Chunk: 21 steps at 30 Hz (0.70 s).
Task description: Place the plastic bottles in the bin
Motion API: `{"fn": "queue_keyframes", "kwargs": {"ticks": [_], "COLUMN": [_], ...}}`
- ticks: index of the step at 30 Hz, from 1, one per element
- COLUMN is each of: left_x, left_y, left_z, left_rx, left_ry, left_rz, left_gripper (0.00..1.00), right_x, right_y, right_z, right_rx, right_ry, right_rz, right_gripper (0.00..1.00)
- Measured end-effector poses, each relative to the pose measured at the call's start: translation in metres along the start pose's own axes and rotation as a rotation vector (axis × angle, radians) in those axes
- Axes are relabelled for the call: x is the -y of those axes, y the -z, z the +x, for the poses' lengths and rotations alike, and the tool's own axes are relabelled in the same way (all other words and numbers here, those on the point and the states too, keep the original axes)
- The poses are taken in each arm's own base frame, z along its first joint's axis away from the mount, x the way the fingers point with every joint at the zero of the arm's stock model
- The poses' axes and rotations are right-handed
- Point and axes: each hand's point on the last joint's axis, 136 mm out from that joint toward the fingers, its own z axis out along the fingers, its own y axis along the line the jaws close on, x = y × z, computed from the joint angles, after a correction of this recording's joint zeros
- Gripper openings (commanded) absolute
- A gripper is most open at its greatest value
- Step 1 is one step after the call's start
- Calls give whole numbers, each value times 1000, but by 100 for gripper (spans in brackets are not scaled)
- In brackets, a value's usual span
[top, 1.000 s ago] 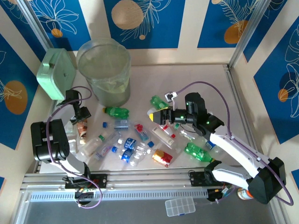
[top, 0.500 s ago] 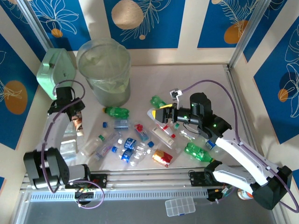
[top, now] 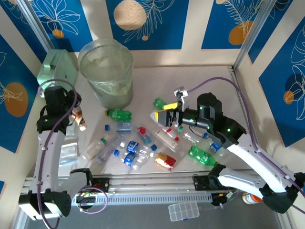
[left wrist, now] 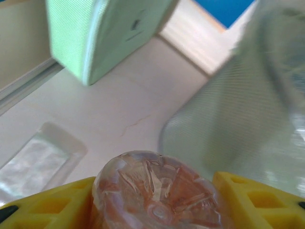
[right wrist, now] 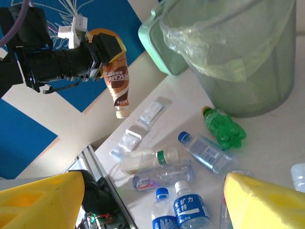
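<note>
At the far left the mint green box (top: pixel 57 71) leans by the wall. Just in front of it the left gripper (top: pixel 71 112) pinches a brown-labelled bottle (right wrist: pixel 116 78) by its base, cap hanging down, lifted clear of the table (top: pixel 200 83). The bin (top: pixel 112 91) stands close to its right, its rim apparently higher than the bottle's cap. The step in hand looks like the carry to the bin. To do it well, the arm should raise the bottle above the rim and the draped bag liner, bring it over the middle of the mouth, and only then spread the fingers. A smooth move matters, since the grip is on the base alone. Further right, the other bottles (top: pixel 138 148) lie scattered on the table, and the right gripper (top: pixel 167 113) hovers over them with jaws spread, holding nothing.
</note>
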Motion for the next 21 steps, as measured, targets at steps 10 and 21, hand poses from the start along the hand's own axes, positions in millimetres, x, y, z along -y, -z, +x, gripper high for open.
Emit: {"fn": "queue_keyframes", "kwargs": {"ticks": [10, 21], "left_x": [141, 240], "left_y": [78, -7], "left_z": [-78, -108], "left_rx": [134, 123], "left_ry": [-131, -208], "left_rz": [401, 528], "left_gripper": [43, 44], "right_x": [-12, 8], "right_y": [21, -2], "right_z": [-30, -26], "right_rx": [68, -3], "right_ry": [61, 48], "right_rz": [30, 113], "right_gripper": [79, 79]}}
